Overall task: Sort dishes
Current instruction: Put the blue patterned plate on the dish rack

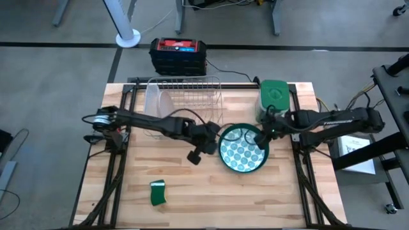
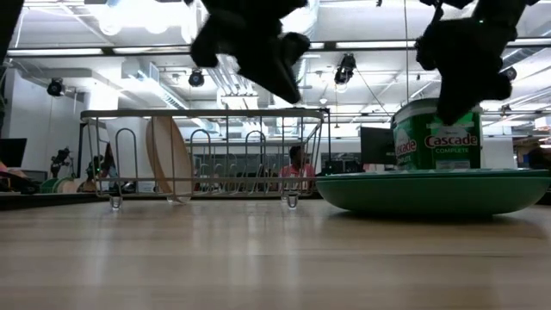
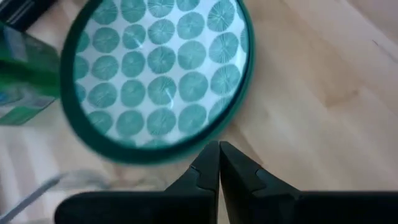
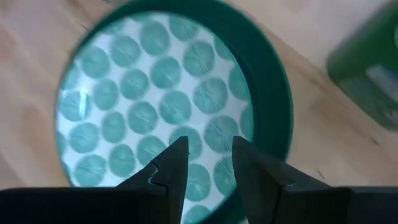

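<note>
Patterned teal plate (image 1: 241, 149) flat on table (image 1: 192, 198), at 6 o'clock from Cascade canister (image 1: 273, 97). Right gripper (image 4: 208, 163) above plate's 3 o'clock rim, parted, empty. Left gripper (image 3: 219, 163) just off its 9 o'clock edge, closed, empty.

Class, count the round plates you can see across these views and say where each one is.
2. A green-rimmed round plate with a teal dot pattern lies flat on the wooden table. A pale translucent round plate stands upright in the wire dish rack. More may be stacked unseen beneath the patterned one.
</note>
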`<action>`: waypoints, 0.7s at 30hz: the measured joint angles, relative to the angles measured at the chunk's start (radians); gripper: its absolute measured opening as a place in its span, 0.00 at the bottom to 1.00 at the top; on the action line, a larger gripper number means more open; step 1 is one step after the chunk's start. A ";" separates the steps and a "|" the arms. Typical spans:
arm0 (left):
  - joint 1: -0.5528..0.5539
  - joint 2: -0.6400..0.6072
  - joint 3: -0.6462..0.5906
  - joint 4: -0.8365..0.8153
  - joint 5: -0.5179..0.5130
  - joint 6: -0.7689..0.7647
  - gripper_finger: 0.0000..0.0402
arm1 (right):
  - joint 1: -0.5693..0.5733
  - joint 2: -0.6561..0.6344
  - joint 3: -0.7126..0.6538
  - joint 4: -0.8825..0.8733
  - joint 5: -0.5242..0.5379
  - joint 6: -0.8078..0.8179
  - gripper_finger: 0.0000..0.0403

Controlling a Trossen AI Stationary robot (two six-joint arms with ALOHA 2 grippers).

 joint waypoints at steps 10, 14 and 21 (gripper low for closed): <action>-0.007 0.101 0.000 0.062 -0.057 -0.025 0.00 | 0.120 0.108 -0.003 -0.125 0.097 0.182 0.41; -0.013 0.133 0.007 0.069 -0.060 -0.051 0.00 | 0.127 0.165 -0.006 -0.096 0.119 0.184 0.45; -0.026 0.170 0.009 0.085 -0.076 -0.052 0.00 | 0.127 0.257 -0.006 -0.090 0.119 0.176 0.47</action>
